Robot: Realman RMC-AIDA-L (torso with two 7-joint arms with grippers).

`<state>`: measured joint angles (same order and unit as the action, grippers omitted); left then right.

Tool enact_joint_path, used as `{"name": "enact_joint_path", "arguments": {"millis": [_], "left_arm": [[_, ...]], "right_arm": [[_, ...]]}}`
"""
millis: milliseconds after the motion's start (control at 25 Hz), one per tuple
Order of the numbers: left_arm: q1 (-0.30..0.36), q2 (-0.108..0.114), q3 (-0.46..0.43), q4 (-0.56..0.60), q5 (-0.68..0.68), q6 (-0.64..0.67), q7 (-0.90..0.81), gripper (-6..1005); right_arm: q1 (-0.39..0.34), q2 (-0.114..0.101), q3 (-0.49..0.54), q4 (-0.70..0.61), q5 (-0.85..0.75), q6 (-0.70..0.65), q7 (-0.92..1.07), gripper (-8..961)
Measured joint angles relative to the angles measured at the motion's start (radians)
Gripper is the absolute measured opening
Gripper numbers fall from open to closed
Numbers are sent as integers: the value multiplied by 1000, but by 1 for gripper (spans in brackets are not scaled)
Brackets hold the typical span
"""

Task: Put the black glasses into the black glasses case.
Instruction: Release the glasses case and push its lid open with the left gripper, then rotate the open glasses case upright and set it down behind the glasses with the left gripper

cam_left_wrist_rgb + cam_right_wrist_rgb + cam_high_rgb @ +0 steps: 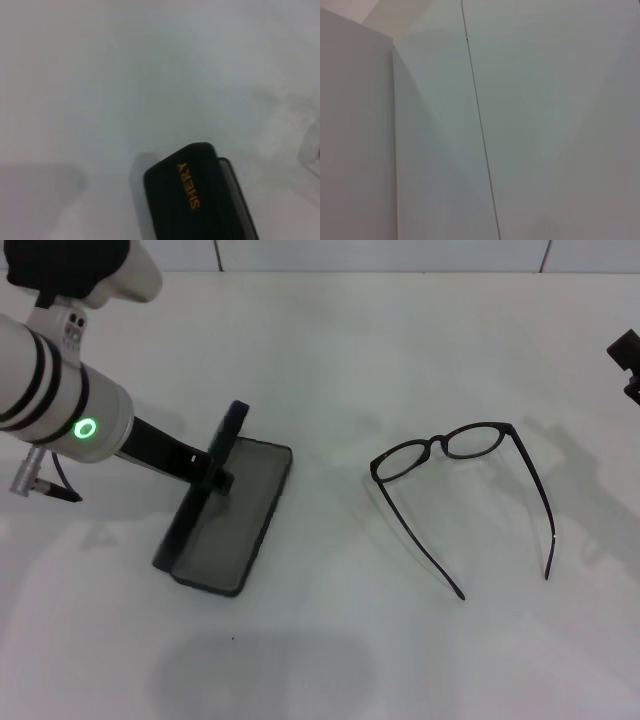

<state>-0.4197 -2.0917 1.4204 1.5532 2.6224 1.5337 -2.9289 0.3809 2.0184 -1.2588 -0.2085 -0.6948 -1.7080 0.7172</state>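
Note:
The black glasses case lies open on the white table at centre-left, its grey lining facing up and its lid standing up on the left side. My left gripper reaches in from the left and is closing on the lid's upper part. The left wrist view shows the lid's black outside with orange lettering. The black glasses lie unfolded on the table to the right of the case, with the temples pointing toward me. Only a black part of my right gripper shows at the far right edge, away from the glasses.
The white table carries only the case and the glasses. A tiled wall edge runs along the back. The right wrist view shows only plain white surfaces with a thin seam.

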Motion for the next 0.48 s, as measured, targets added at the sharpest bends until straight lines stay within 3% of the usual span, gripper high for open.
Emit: {"name": "enact_joint_path", "arguments": {"millis": [480], "left_arm": [[-5, 0, 28, 25, 83, 2, 1, 314]], "right_arm": [[-18, -1, 22, 2, 1, -44, -1, 778]]}}
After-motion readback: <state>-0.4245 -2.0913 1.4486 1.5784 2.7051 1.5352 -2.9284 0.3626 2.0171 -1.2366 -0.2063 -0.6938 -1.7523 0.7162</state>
